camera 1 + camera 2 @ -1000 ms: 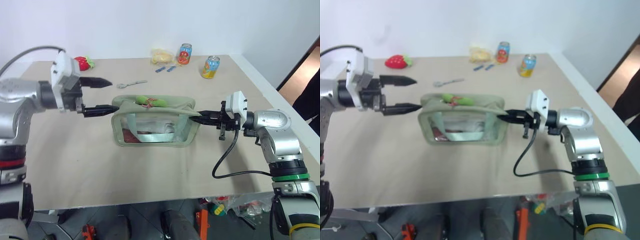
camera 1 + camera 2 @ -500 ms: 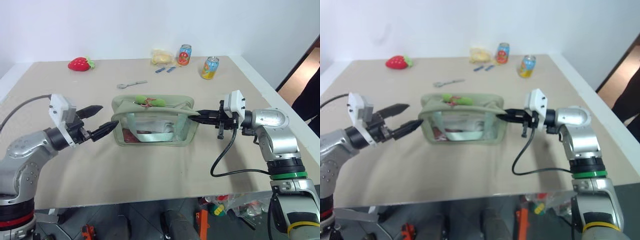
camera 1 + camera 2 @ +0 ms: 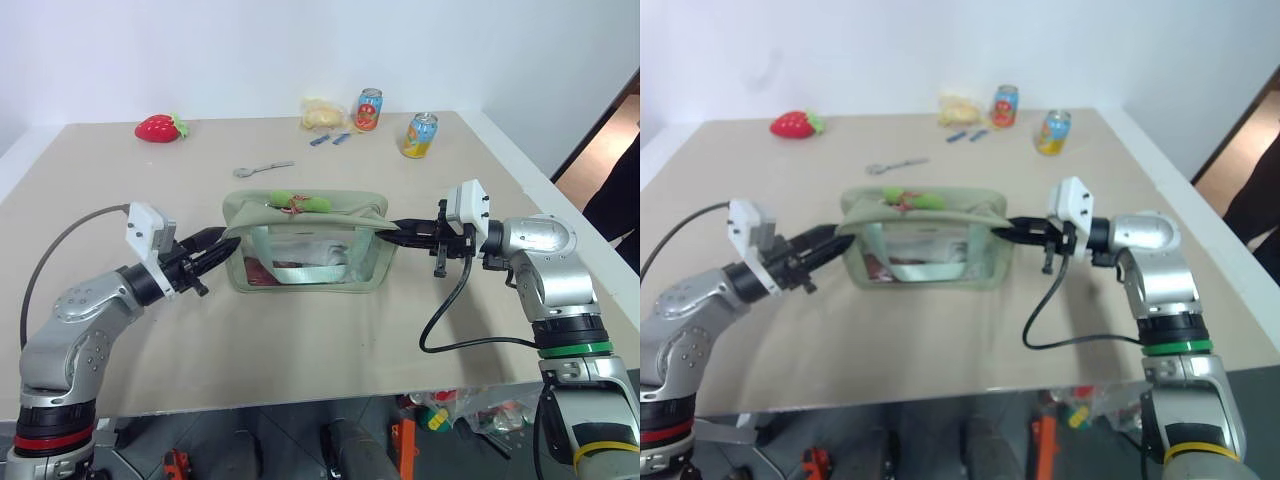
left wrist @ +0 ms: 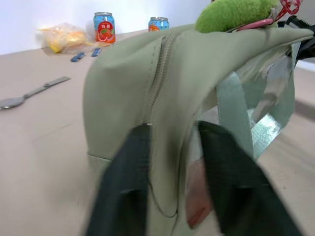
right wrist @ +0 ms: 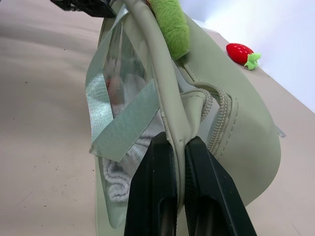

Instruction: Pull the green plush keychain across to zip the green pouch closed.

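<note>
Green pouch (image 3: 305, 245), R hand (image 5: 179, 147) clamped on end, L hand (image 4: 170, 147) closing on other end, wrist cam: green plush keychain (image 4: 236, 12) atop.

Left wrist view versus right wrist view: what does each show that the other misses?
Left wrist view alone: two cans, a yellow bag, a spoon, and the left end effector straddling the pouch's end, a finger on each side.

Right wrist view alone: the plush strawberry, and the right end effector shut on the pouch's edge.

Both: the pouch, its clear window, webbing strap, and the green keychain on top.
</note>
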